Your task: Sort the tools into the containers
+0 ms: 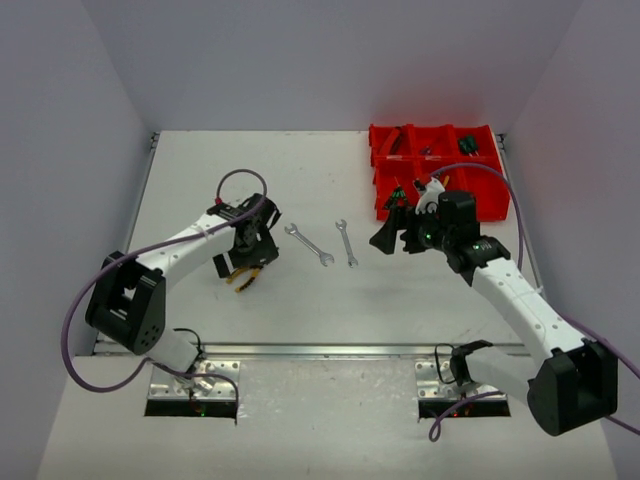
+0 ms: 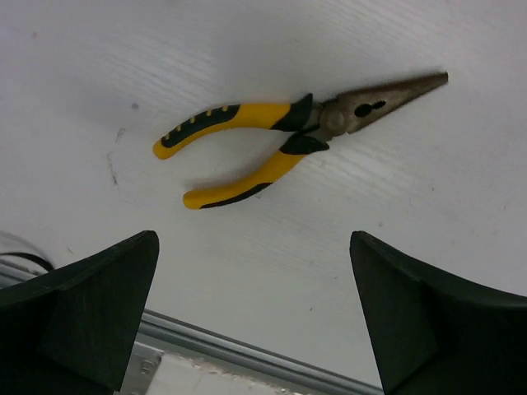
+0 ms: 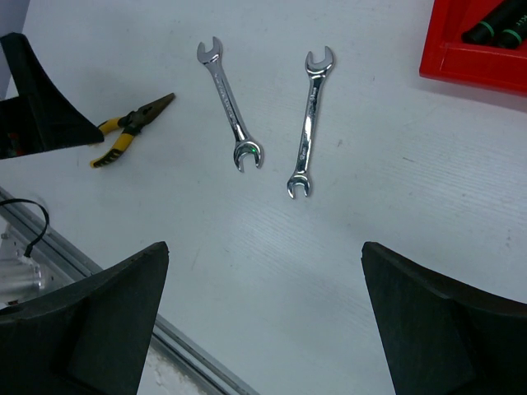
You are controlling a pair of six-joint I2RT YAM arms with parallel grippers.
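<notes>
Yellow-handled pliers half hidden beneath left end effector

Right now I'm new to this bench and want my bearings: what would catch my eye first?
A bright red bin block sits at the white table's far right corner, tools already inside. Two silver open-end wrenches lie side by side mid-table, with yellow-handled needle-nose pliers to their left.
</notes>
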